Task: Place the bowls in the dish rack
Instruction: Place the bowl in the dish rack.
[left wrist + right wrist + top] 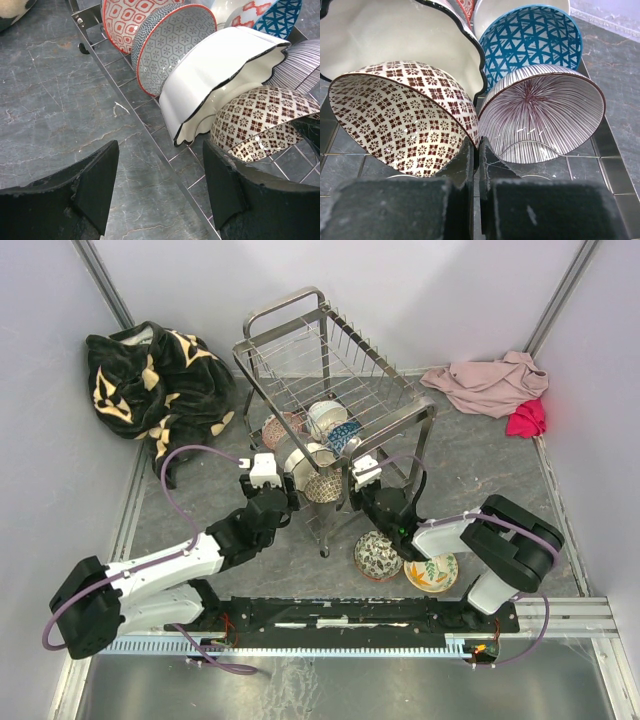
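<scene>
The rack (330, 390) is standing mid-table (480, 470), with bowls leaning on edge in its lower tier. The left arm is stretching forward and to the right. The left gripper (160, 152) is hanging released and empty beside the rack's rail, facing the white bowl (220, 75) and the brown bowl (265, 122). The right arm is folding back toward the rack. The right gripper (476, 147) is clenched on the brown bowl's rim, its tips sitting where the brown bowl's rim is meeting the striped bowl (545, 115), with the blue bowl (530, 40) behind. A floral bowl (378, 555) and a yellow bowl (432, 572) are lying in front of the rack.
</scene>
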`<act>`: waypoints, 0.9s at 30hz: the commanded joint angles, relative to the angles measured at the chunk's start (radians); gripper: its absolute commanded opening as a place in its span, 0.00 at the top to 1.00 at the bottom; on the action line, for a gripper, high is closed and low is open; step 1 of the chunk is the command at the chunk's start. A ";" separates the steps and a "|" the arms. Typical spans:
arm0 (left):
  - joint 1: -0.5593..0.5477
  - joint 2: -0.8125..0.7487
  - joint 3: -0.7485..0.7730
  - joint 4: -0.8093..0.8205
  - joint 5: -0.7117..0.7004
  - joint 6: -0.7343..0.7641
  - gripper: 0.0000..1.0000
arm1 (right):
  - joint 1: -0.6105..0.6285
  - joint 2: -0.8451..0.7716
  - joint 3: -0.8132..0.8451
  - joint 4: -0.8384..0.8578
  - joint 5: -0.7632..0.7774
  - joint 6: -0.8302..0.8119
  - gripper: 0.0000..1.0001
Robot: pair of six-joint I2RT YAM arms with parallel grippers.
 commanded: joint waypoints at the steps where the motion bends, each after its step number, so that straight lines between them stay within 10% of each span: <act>1: 0.011 -0.021 0.033 0.010 -0.018 -0.046 0.27 | 0.012 0.012 -0.023 0.042 0.000 -0.076 1.00; 15: 0.024 -0.026 0.015 0.032 -0.004 -0.049 0.27 | 0.024 -0.033 -0.066 0.025 -0.128 -0.118 0.99; 27: 0.026 -0.069 0.004 0.026 -0.015 -0.053 0.27 | 0.027 -0.138 0.013 -0.254 -0.097 -0.066 0.67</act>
